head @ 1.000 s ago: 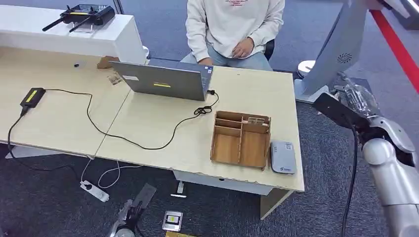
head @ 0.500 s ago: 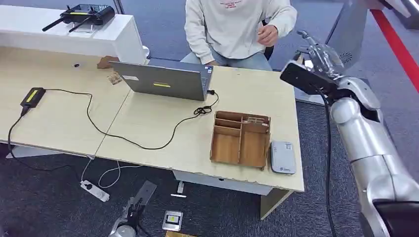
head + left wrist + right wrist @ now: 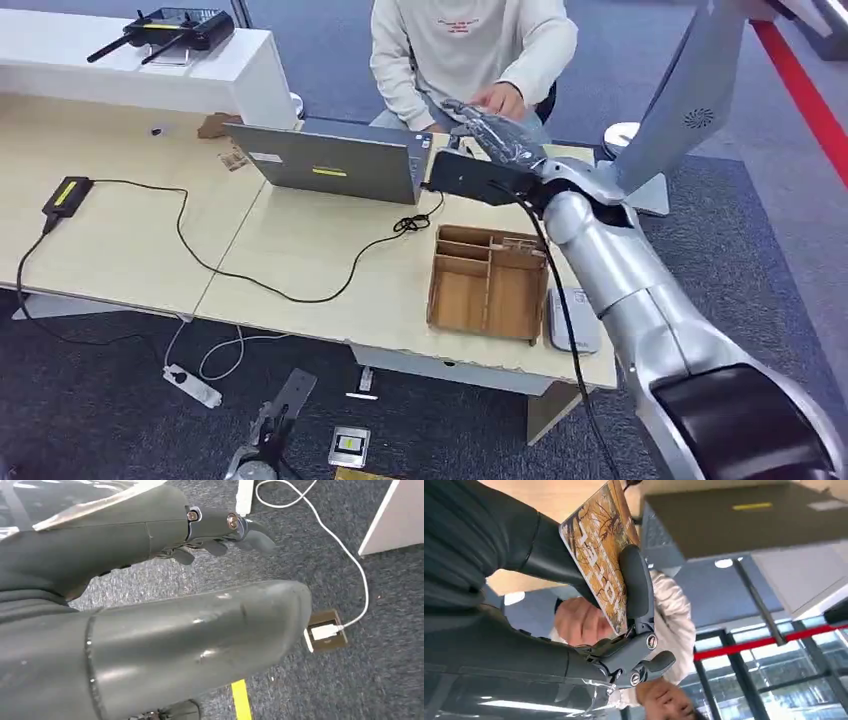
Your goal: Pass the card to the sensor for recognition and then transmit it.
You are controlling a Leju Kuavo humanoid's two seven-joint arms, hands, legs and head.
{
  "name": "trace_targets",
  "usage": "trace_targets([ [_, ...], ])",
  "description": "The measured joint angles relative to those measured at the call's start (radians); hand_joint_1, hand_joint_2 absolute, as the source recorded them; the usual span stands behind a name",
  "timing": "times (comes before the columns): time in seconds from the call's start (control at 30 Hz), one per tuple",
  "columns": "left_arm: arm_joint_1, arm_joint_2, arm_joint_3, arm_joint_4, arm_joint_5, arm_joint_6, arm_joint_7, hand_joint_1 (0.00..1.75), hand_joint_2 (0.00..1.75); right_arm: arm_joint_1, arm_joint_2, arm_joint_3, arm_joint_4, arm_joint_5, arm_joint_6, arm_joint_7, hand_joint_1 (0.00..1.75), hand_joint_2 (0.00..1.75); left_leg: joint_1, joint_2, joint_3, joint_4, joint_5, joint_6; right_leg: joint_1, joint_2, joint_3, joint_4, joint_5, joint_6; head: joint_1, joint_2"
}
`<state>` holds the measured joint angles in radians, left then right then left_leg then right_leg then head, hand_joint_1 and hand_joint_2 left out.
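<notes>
While the right arm is stretched across the upper middle of the head view, the right hand (image 3: 492, 128) is seen above the far edge of the table (image 3: 300, 250), just right of the laptop (image 3: 330, 160) and close to a person's hand (image 3: 500, 99). At the right wrist, the card (image 3: 599, 555), printed in yellow and brown, is shown pinched between the thick thumb and a darker finger (image 3: 636, 587), so the fingers are closed on it; the card is held tilted, with the laptop and the table behind it in the upper part of that frame. The person in the pale sweatshirt (image 3: 465, 50) is seated at the top centre of the head view.

Below the right arm, a wooden compartment tray (image 3: 487, 283) is placed at centre right of the table, and a grey sensor (image 3: 572, 322) lies just beside its right wall, partly covered by the arm. A black cable (image 3: 260, 275) is run from the laptop across the table to a small black box (image 3: 66, 197) at the left.

At the lower left of the head view, the left hand (image 3: 262, 440) is hung above the carpet; in the left wrist view its fingers (image 3: 220, 530) are loosely extended and nothing is held. A floor socket (image 3: 326, 631) with a white cable is seen at the right of that frame.
</notes>
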<state>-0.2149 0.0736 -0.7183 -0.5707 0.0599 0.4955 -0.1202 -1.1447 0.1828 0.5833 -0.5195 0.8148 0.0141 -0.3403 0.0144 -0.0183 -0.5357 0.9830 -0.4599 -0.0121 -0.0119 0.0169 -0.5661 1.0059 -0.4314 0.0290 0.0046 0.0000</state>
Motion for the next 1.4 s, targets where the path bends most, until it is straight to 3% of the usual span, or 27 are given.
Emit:
trace_targets([
  [0.37, 0.036, 0.038, -0.029, -0.047, 0.055, -0.003, 0.005, 0.00, 0.00, 0.001, 0.043, 0.031, 0.063, -0.013, -0.003, 0.003, 1.75, 1.75, 0.000, 0.000, 0.000, 0.000, 0.000, 0.000, 0.000, 0.000, 0.000, 0.000, 0.000, 0.000, 0.000, 0.000],
  [0.53, 0.024, 0.103, -0.059, -0.056, 0.096, -0.085, -0.019, 0.00, 0.00, -0.004, 0.055, 0.047, 0.084, 0.003, -0.027, 0.041, 1.75, 1.75, 0.002, 0.000, 0.000, 0.000, 0.000, -0.001, 0.001, 0.000, 0.000, 0.000, 0.000, 0.000, 0.000, 0.000],
  [0.67, 0.014, 0.147, -0.073, -0.058, 0.121, -0.096, -0.036, 0.00, 0.00, -0.018, 0.055, 0.051, 0.100, 0.015, -0.068, 0.086, 1.75, 1.75, 0.002, 0.000, 0.000, 0.000, 0.001, -0.001, 0.001, 0.000, 0.000, 0.000, 0.000, 0.000, 0.000, 0.000],
  [0.73, 0.016, 0.161, -0.085, -0.073, 0.127, -0.087, -0.011, 0.00, 0.00, -0.029, 0.055, 0.051, 0.108, 0.021, -0.075, 0.109, 1.75, 1.75, 0.002, 0.000, 0.000, 0.000, 0.001, -0.001, 0.001, 0.000, 0.000, 0.000, 0.000, 0.000, 0.000, 0.000],
  [1.13, 0.005, 0.206, -0.143, -0.102, 0.175, -0.099, -0.043, 0.00, 0.00, -0.069, 0.045, 0.052, 0.143, 0.040, -0.078, 0.119, 1.75, 1.75, 0.001, 0.000, 0.001, 0.000, 0.000, -0.001, 0.001, 0.000, 0.000, 0.000, 0.000, 0.000, 0.000, 0.000],
  [1.27, 0.002, 0.224, -0.158, -0.128, 0.182, -0.103, -0.017, 0.00, 0.00, -0.070, 0.050, 0.053, 0.144, 0.045, -0.059, 0.126, 1.75, 1.75, 0.002, 0.000, 0.001, 0.000, 0.001, -0.001, 0.001, 0.000, 0.000, 0.000, 0.000, 0.000, 0.000, 0.000],
  [1.37, -0.001, 0.234, -0.167, -0.138, 0.187, -0.110, -0.031, 0.00, 0.00, -0.070, 0.051, 0.053, 0.145, 0.048, -0.053, 0.125, 1.75, 1.75, 0.002, 0.000, 0.000, 0.000, 0.001, -0.001, 0.001, 0.000, 0.000, 0.000, 0.000, 0.000, 0.000, 0.000],
  [1.4, -0.001, 0.238, -0.170, -0.142, 0.188, -0.111, -0.034, 0.00, 0.00, -0.070, 0.053, 0.053, 0.145, 0.049, -0.052, 0.125, 0.37, 1.75, 0.002, 0.000, 0.000, 0.000, 0.001, -0.001, 0.001, 0.000, 0.000, 0.000, 0.000, 0.000, 0.000, 0.000],
])
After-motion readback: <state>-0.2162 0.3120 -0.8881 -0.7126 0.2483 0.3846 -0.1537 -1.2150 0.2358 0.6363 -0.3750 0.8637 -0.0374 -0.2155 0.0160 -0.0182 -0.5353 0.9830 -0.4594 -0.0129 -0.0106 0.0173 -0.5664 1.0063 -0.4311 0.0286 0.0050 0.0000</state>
